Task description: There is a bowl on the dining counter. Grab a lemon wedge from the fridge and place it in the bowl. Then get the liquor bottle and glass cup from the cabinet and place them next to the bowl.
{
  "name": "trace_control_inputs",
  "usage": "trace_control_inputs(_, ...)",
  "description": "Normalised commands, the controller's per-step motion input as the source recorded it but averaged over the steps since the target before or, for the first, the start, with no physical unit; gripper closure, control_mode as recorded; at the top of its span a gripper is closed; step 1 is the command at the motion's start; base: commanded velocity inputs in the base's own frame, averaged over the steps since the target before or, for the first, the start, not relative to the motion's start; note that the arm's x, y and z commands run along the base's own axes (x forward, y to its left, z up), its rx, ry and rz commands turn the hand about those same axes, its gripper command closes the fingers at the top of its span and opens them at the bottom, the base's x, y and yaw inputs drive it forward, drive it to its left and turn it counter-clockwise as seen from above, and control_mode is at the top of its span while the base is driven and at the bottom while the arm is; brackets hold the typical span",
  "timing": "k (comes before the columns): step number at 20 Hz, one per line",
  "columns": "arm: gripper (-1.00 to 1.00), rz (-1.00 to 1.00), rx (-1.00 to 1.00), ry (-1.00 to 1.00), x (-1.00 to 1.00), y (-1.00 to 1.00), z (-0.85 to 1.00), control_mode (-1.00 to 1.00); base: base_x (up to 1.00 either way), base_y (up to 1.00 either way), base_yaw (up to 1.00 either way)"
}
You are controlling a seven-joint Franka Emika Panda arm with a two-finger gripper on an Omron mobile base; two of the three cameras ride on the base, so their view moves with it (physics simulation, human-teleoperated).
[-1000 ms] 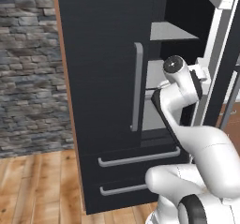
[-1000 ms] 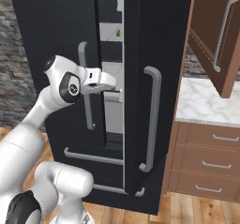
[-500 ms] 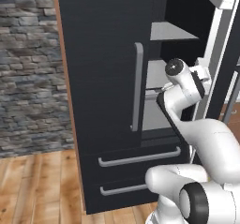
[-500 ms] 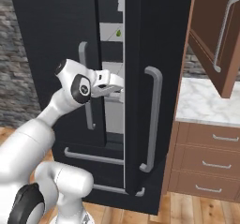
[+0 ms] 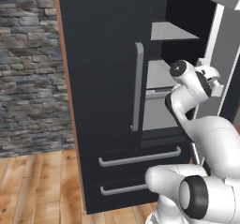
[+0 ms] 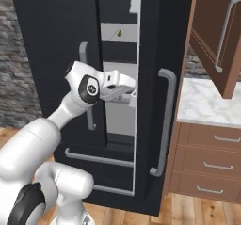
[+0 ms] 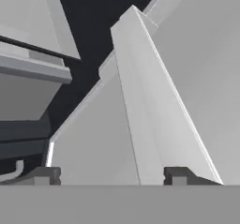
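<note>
The fridge (image 6: 155,45) stands partly open, and the lemon wedge (image 6: 120,33) lies untouched on an upper shelf inside it. The gripper (image 6: 132,85), fingers (image 7: 180,175) apart and empty, reaches into the gap below that shelf. Judging by this, fetching has barely begun: wedge, bottle and cup all remain to be moved.

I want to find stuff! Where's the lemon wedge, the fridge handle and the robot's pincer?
lemon wedge (image 6: 120,33): right base view, middle of the wedge.
fridge handle (image 6: 165,120): right base view, mid-bar on right door.
pincer (image 6: 132,88): right base view, between its fingertips.

We see the fridge (image 6: 56,36) cut off at the frame's top, and the lemon wedge (image 6: 119,32) too small to detail.
</note>
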Motion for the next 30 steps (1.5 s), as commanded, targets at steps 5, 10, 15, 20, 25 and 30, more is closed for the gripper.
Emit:
trace_control_inputs(5,-1.0,-0.09,-0.11,0.07,-0.27,-1.0,-0.11,-1.0,0.0,0.0,0.0)
trace_control_inputs(10,-1.0,0.0,-0.03,-0.06,-0.45,-0.19,0.06,-1.0,0.0,0.0,0.0)
trace_control_inputs(15,-1.0,0.13,0.05,-0.17,-0.76,0.89,0.59,-1.0,0.0,0.0,0.0)
trace_control_inputs(20,-1.0,0.2,0.14,-0.01,-0.54,0.99,0.75,-1.0,0.0,0.0,0.0)
trace_control_inputs(25,-1.0,0.23,0.22,0.11,-0.11,0.87,0.7,-1.0,0.0,0.0,0.0)
trace_control_inputs(30,-1.0,0.19,0.28,0.2,0.0,0.78,0.39,-1.0,0.0,0.0,0.0)
